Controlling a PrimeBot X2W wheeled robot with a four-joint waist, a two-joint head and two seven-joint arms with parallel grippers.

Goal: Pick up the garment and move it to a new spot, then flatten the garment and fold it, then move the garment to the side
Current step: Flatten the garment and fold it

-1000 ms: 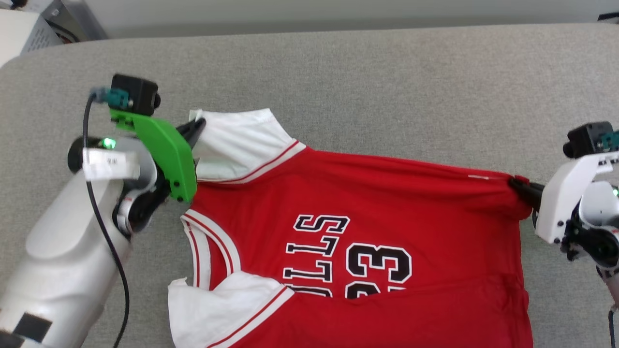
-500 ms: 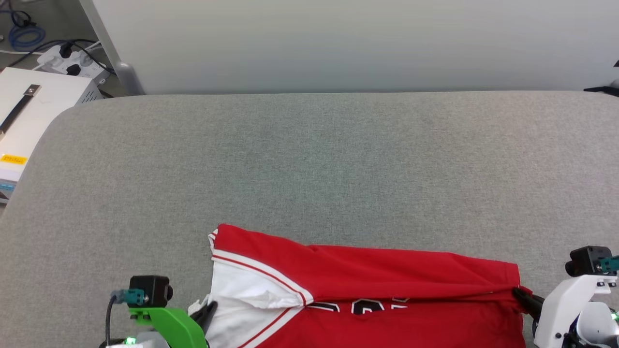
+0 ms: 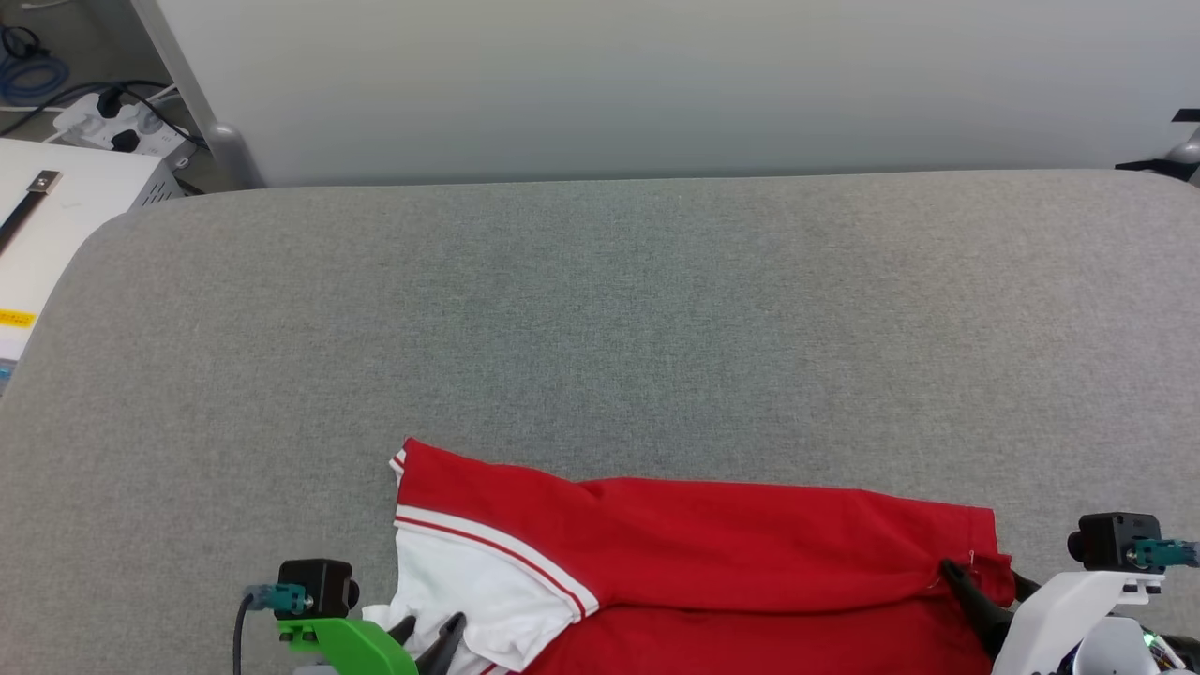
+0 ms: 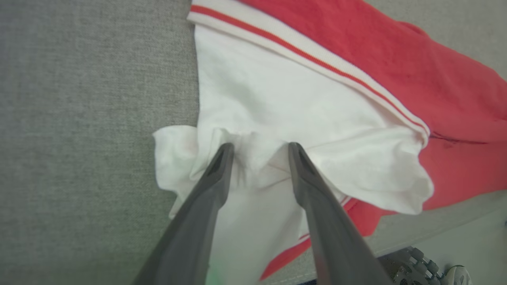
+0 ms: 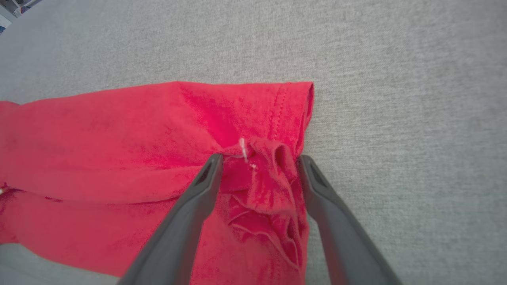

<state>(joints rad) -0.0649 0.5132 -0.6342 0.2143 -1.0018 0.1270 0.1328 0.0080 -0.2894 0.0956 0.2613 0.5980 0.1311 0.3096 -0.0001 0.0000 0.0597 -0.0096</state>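
Fold step: jersey point(image 3: 703, 534) lies doubled at near edge. Left hand point(image 4: 259, 148) open over white sleeve point(image 4: 297, 99), right hand point(image 5: 260, 158) open astride red hem point(image 5: 293, 114); neither grips. Next: regrasp, fold again.

Red garment point(image 3: 712, 534) with white, red-striped sleeve point(image 3: 469, 581) on grey fabric surface point(image 3: 600, 328).

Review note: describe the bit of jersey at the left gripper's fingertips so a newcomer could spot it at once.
On the grey padded surface, the red jersey lies along the near edge. At its left end, between the parted fingers of the left gripper, is a short sleeve with a crumpled tip. It is the white panel, set off from the red body by striped red-and-white trim.
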